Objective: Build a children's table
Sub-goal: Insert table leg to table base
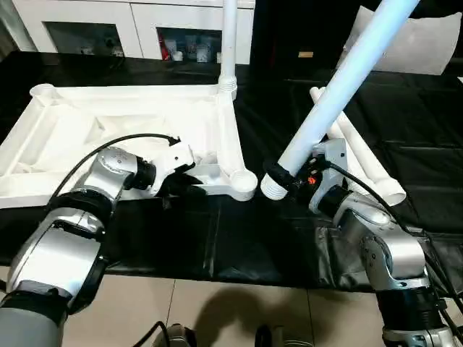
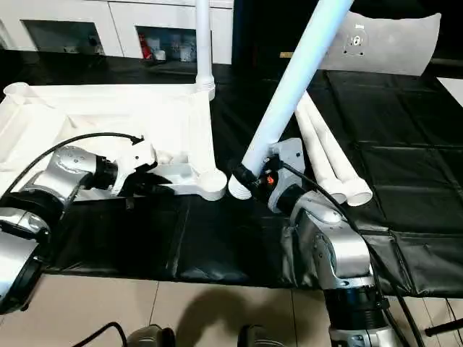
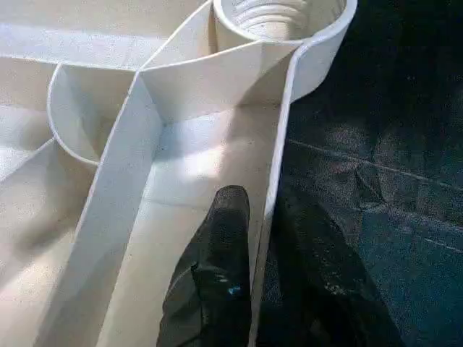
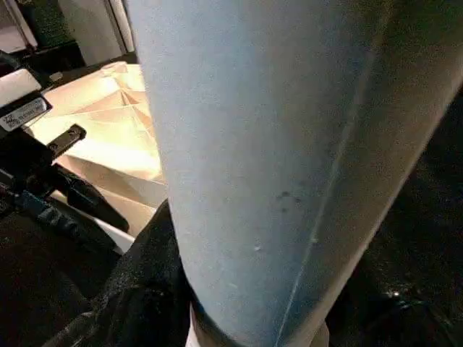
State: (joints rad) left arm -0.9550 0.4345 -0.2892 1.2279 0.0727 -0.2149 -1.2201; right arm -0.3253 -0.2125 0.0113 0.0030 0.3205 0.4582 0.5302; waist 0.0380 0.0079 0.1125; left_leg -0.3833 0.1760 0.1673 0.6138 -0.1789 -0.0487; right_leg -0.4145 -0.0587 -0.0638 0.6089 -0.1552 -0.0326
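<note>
The children's table top (image 1: 108, 123) lies upside down on the black cloth, ribbed side up. One white leg (image 1: 228, 43) stands upright in its far right corner socket. My left gripper (image 1: 189, 177) is at the near rim, close to the near right socket (image 1: 244, 182). In the left wrist view its fingers (image 3: 217, 267) straddle the rim wall (image 3: 278, 166), one inside and one outside, pressed against it. My right gripper (image 1: 304, 177) is shut on another leg (image 1: 347, 79), tilted up to the right. That leg's threaded end (image 1: 275, 184) hangs just right of the near socket.
Two more legs (image 1: 362, 155) lie side by side on the cloth behind my right arm. A white panel (image 1: 412, 43) leans at the back right and a white cabinet (image 1: 137, 29) stands behind. The cloth's front edge (image 1: 217, 275) borders tiled floor.
</note>
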